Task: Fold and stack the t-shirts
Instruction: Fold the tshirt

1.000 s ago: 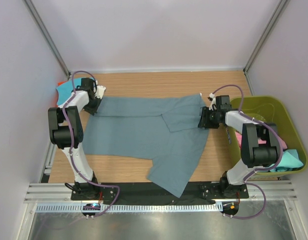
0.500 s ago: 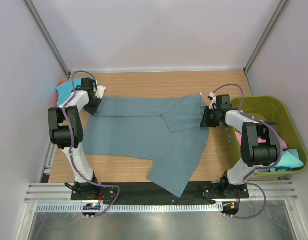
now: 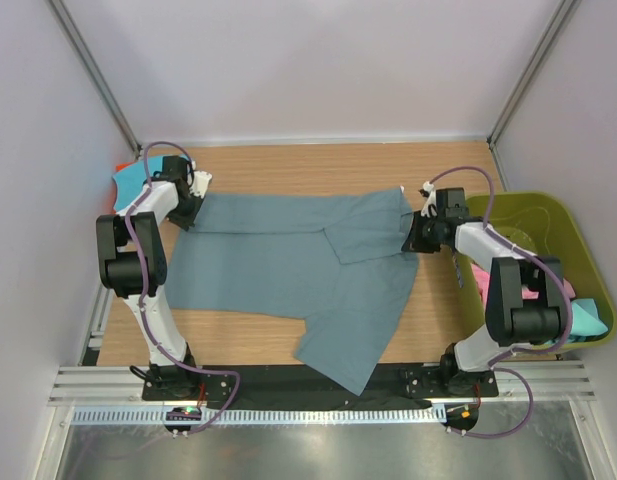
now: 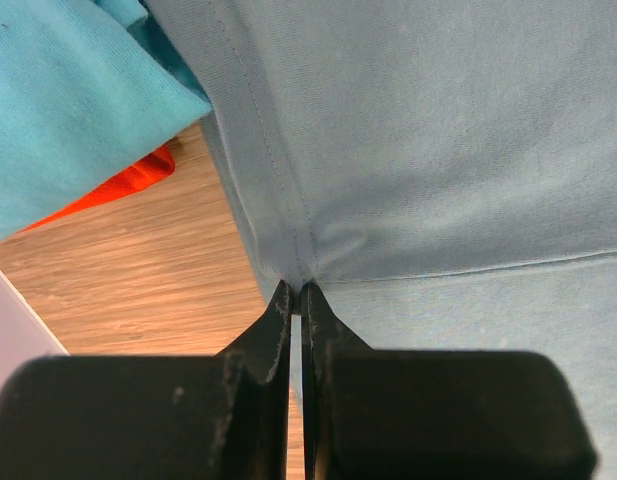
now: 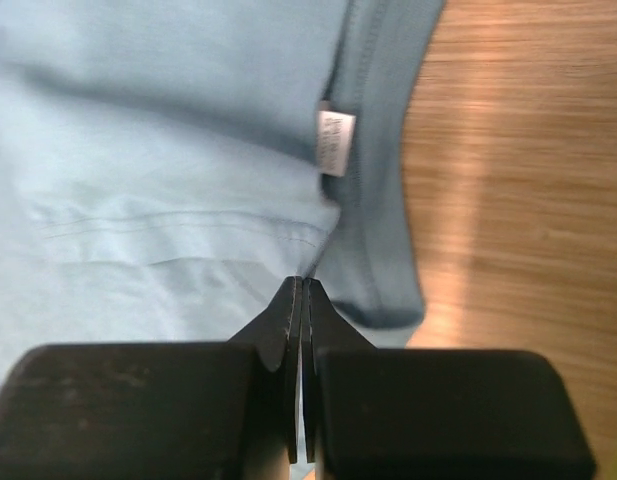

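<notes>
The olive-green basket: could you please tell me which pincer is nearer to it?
Right. The right pincer pinches the blue-grey shirt at its edge, just beside the basket. The left pincer holds the shirt's opposite end, far to the basket's left.

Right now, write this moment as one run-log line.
left gripper: shut on blue-grey shirt | right gripper: shut on blue-grey shirt | state: partly folded on table

Slate-blue t-shirt [image 3: 288, 260], olive-green basket [image 3: 580, 250]
</notes>
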Motion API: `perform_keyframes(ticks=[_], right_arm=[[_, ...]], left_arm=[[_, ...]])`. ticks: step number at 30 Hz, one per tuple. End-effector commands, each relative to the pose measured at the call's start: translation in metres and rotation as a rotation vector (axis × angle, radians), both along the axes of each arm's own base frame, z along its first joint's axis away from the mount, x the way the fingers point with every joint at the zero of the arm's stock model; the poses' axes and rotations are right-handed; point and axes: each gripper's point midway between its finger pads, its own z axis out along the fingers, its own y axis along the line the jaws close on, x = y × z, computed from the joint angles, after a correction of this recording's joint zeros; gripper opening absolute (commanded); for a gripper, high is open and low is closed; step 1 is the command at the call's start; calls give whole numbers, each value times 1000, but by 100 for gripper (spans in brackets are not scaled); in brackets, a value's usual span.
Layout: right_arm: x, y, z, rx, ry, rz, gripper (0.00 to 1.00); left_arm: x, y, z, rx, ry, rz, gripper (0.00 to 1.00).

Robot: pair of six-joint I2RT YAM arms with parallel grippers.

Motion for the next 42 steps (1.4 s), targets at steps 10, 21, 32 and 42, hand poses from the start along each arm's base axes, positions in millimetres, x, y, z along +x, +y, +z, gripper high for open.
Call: perform_keyframes(ticks=[10, 21, 32, 42], right_arm=[[-50, 26, 20, 193, 70, -67, 2], [-42, 21, 33, 174, 19, -80, 43], [-10, 106, 87, 15, -244, 422, 38], [2, 152, 27, -54, -142, 567, 38]], left_arm=[[6, 4, 17, -4, -50, 18, 0], [6, 1, 18, -14, -56, 14, 0], [6, 1, 16, -16, -58, 18, 0], [3, -2, 12, -37, -54, 25, 0]])
